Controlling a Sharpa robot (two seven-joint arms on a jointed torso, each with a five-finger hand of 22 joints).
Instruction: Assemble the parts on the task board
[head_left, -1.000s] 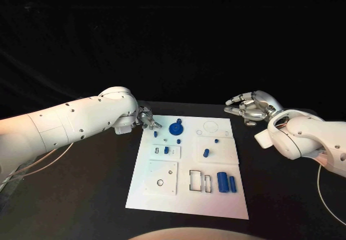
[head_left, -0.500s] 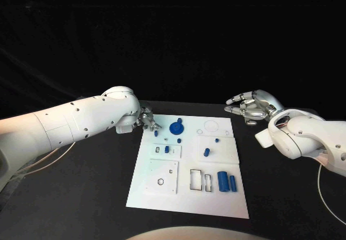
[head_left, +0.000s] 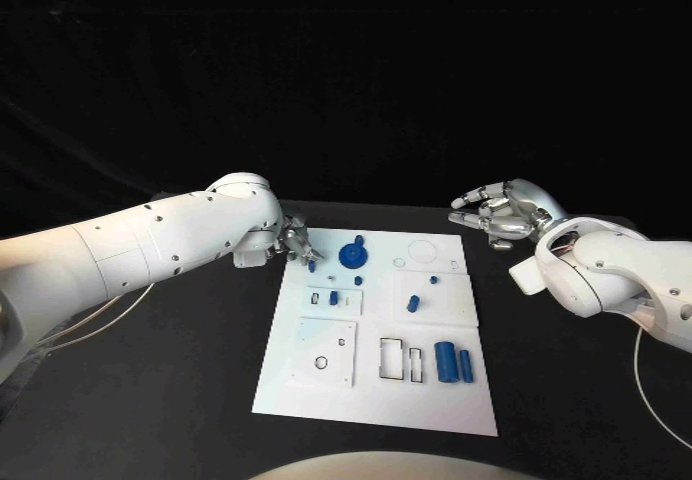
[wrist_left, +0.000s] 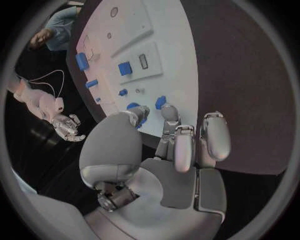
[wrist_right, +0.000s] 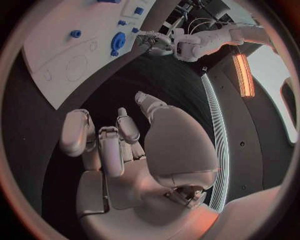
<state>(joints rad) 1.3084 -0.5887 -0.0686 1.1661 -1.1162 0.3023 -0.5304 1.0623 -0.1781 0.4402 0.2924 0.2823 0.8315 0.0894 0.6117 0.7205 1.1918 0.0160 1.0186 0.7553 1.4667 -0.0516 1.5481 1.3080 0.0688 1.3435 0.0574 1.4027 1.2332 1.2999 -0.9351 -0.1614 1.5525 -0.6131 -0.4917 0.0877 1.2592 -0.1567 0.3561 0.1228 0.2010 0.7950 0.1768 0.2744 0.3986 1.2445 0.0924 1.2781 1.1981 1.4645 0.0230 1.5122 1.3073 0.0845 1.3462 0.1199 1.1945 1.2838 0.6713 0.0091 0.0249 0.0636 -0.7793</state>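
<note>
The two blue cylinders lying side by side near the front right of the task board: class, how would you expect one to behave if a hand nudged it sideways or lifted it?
The blue cylinders lie on their rounded sides on the flat task board, so a sideways nudge would probably roll one. They look rigid and small, likely light. Smooth surfaces might slip in a pinch.

Head view down over the task board (head_left: 378, 340); wrist views behind each hand, sharing it.

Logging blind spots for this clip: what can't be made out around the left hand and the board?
- Head view: whether the left hand touches the small blue part at the task board corner; too small, fingers overlap it.
- Left wrist view: the same contact, hidden behind the fingertips.
- Head view: depth of the board's outlined slots; too small.
</note>
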